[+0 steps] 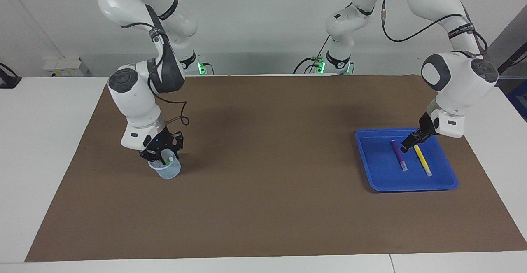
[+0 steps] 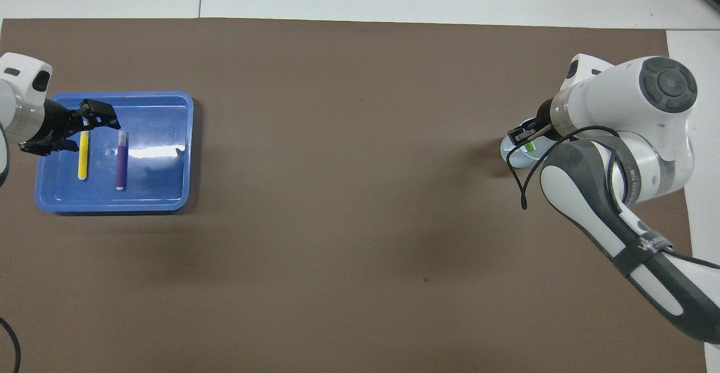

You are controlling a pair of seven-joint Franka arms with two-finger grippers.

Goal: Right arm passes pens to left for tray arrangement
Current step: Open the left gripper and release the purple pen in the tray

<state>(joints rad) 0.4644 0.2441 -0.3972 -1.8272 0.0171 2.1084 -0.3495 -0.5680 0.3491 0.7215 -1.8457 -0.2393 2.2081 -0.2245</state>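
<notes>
On the brown-matted table, the right pincer, grip unclear, dips into the cup at the light, slippery green pen, best pinched mid-barrel, while the left pincer hangs spread.

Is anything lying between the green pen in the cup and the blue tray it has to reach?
Nothing visible does. The green pen stands in the cup under the right gripper; only bare brown mat lies between it and the tray, where the left gripper hangs open over the yellow pen and purple pen.
</notes>
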